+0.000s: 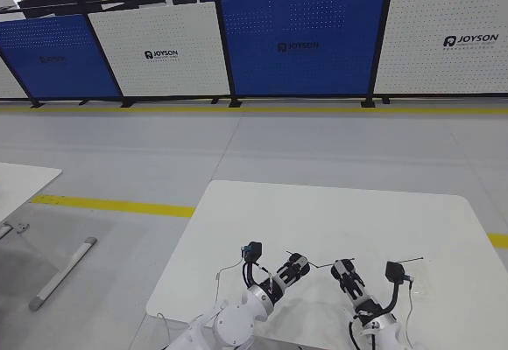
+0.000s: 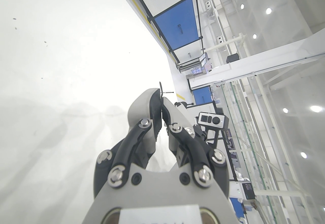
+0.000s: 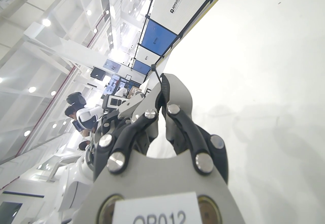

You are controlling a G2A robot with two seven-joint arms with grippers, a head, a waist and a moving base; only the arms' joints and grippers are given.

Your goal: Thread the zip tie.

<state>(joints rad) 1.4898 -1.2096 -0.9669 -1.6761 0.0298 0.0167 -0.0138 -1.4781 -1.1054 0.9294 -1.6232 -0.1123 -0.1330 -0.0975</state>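
A thin black zip tie spans the short gap between my two grippers, low over the near part of the white table. My left gripper is shut on one part of it; a short black stub sticks out past its fingertips. A little to the right, my right gripper is shut on the strap, and the small square head shows just beyond the fingertips. Both grippers hover close together above the tabletop.
The table's near edge runs just behind the arms. Another white table stands at the far left. Blue and white partition panels line the back of the room beyond a yellow floor line.
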